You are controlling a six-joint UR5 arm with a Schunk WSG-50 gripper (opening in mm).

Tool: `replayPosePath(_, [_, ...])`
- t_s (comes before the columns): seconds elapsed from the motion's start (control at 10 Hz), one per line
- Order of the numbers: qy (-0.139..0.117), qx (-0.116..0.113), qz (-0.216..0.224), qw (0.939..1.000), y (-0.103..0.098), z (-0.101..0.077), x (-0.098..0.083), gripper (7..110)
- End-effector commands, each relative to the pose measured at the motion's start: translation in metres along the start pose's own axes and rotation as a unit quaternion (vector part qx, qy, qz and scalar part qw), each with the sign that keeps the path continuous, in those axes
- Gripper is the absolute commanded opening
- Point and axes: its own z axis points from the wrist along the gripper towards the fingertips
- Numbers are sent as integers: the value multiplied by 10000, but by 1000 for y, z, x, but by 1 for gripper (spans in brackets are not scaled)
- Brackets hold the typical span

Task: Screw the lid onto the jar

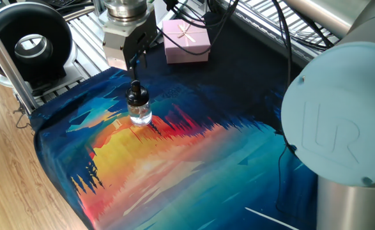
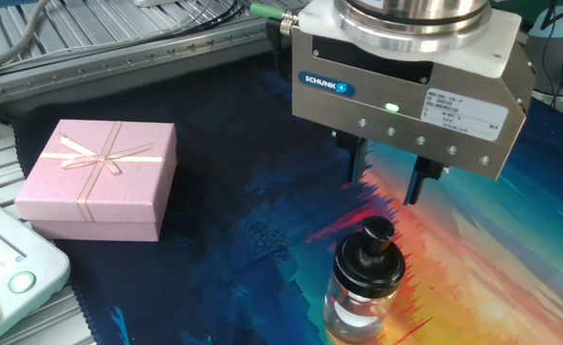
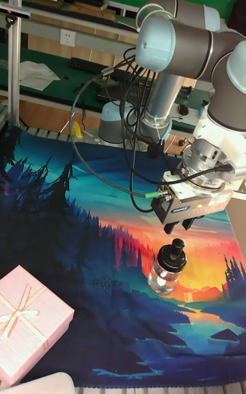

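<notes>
While gripper (image 2: pixel 387 183) marked SCHUNK hangs open, lid (image 2: pixel 369 256) on jar (image 2: pixel 358 307)

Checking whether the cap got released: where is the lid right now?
In the other fixed view the lid sits on the jar on the colourful mat, just below the open tool.

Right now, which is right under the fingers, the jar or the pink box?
The jar, capped with its black lid, stands below the open gripper; the pink box sits off aside.

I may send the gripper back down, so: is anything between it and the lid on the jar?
Nothing visible. The gripper hangs open, directly above the lid, which sits on the jar, with only air between. The pink gift box stands well off to one side.
</notes>
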Motion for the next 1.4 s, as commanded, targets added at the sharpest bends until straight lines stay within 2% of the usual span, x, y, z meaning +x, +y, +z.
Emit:
replayPosePath(0.0, [31, -55, 90, 9999, 2, -2, -8, 44])
replayPosePath(0.4, [-26, -205, 125, 9997, -12, -9, -33, 44])
replayPosePath(0.6, [8, -145, 125, 9998, -20, -12, -33, 44])
replayPosePath(0.7, [53, -23, 148, 9999, -25, -12, -29, 44])
replayPosePath(0.8, [36, -24, 63, 10000, -25, -12, -30, 44])
replayPosePath(1.0, [-43, -164, 13, 9999, -18, -12, -34, 44])
replayPosePath(1.2, [34, 85, 81, 9999, -31, -12, -30, 44])
replayPosePath(1.3, [70, 94, 153, 9998, -31, -12, -28, 44])
